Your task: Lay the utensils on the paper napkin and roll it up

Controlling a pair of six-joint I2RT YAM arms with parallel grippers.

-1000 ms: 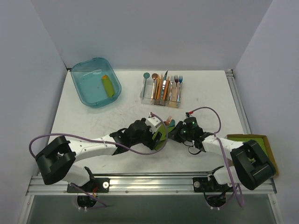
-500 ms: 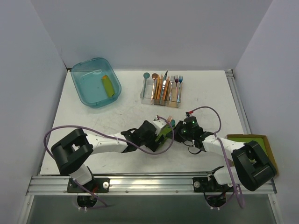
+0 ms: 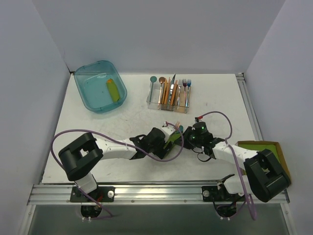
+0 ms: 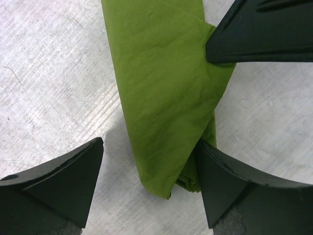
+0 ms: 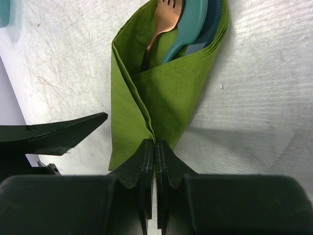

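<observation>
The lime-green paper napkin lies folded into a narrow bundle between both grippers. In the right wrist view the napkin wraps the copper fork and the teal spoon, whose heads stick out of the far end. My right gripper is shut on a pinched fold at the near end. In the left wrist view my left gripper is open and straddles the napkin's lower end, its right finger touching the fold. The right gripper's fingertip shows at the top right there.
A teal bin with a yellow-green roll stands at the back left. A clear caddy of coloured cutlery is at the back centre. A cardboard-rimmed stack of green sheets sits at the right edge.
My left arm has reached down, bringing its open jaws round the napkin. The raised napkin flap has come down into a narrower bundle. The right gripper has stayed in place.
</observation>
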